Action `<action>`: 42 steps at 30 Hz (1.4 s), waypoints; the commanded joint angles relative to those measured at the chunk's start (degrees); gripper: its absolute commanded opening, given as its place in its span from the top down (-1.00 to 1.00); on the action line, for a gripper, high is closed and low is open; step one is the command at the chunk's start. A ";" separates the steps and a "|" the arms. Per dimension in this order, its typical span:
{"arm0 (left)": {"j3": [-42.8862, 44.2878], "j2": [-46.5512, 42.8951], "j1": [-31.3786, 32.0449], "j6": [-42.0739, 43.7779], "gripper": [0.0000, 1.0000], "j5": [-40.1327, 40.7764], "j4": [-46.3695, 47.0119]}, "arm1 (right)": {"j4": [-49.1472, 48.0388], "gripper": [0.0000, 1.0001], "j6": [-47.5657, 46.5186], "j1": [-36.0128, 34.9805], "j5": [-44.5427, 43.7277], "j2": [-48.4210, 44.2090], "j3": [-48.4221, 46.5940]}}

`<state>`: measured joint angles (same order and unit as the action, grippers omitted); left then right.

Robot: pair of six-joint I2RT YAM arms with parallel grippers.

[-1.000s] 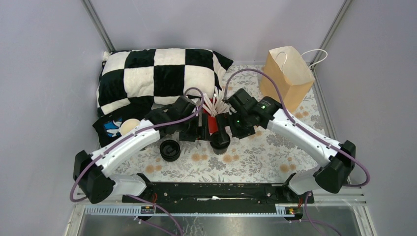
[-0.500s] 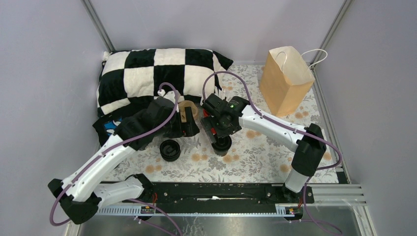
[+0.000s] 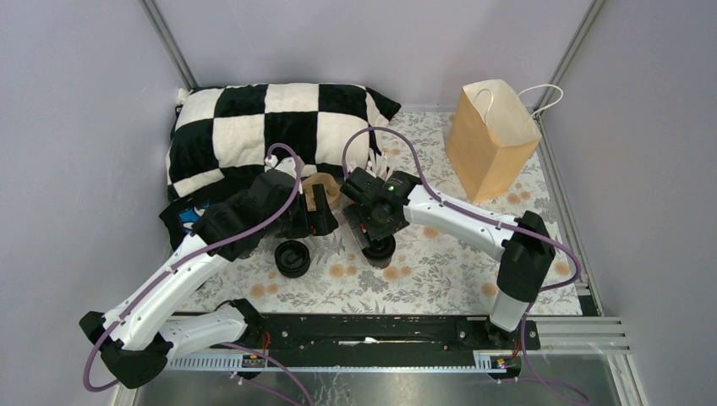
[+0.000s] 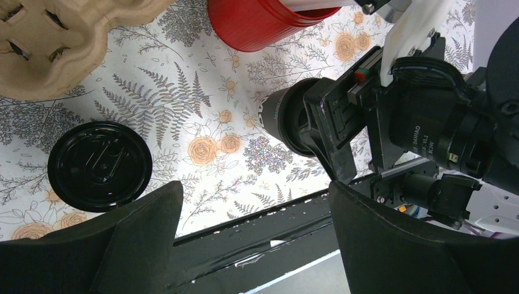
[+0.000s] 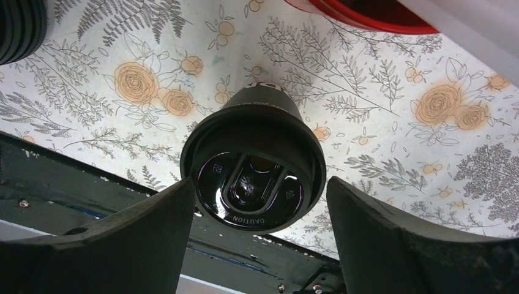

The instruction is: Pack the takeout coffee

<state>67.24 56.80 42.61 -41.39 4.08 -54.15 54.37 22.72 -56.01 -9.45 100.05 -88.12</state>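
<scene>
Right gripper (image 5: pixel 258 187): jaws spread wide and straddling the coffee cup (image 5: pixel 254 177), one finger down each side of its black lid. Nothing is lifted, and whether the pads touch the rim I cannot tell.
Coffee cup: upright on the floral cloth (image 3: pixel 440 271), about the middle of the tabletop and a little toward the near edge. Its lid is on, and the word CAUTION reads on it in the right wrist view.
Left gripper (image 4: pixel 255 184): jaws wide apart as well, gripping nothing, hanging over bare cloth between the coffee cup and the stack of lids.
Stack of black cup (image 4: pixel 100 165) lids: to the left of the coffee cup and well apart from it, about as close to the near edge. No finger touches it.
Cup carrier (image 4: pixel 43 49): brown moulded pulp tray lying flat on the cloth just beyond the coffee cup and the lids, toward the far edge. The left arm hides part of it in the top view.
Red cup (image 4: pixel 263 21): stands to the right of the carrier, just beyond the coffee cup, with white sticks (image 3: pixel 376 161) fanning out of its top.
Paper bag (image 3: pixel 490 139): brown with white cord handles, standing upright at the far right corner of the tabletop, well apart from the coffee cup and the lids.
Checked pillow (image 3: pixel 270 127): black and white, filling the far left corner.
</scene>
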 commanded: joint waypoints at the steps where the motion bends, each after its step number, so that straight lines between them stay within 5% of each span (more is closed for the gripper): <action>1: 1.42 0.01 -0.26 0.99 -0.85 1.24 1.02 | -0.28 -0.70 0.05 -1.41 -1.11 1.37 0.07; 36: 1.31 0.97 -1.50 2.80 -0.87 0.07 0.80 | 1.97 -0.82 2.95 -1.82 -4.64 -1.56 -0.92; 42: 1.51 0.68 -1.57 3.04 -0.87 0.05 0.73 | 1.90 -0.72 3.34 -1.80 -5.85 -0.44 -0.33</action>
<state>67.26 58.30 41.43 -39.20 4.29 -54.26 56.05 24.95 -57.43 -12.25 99.96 -88.79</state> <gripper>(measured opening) 0.935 0.881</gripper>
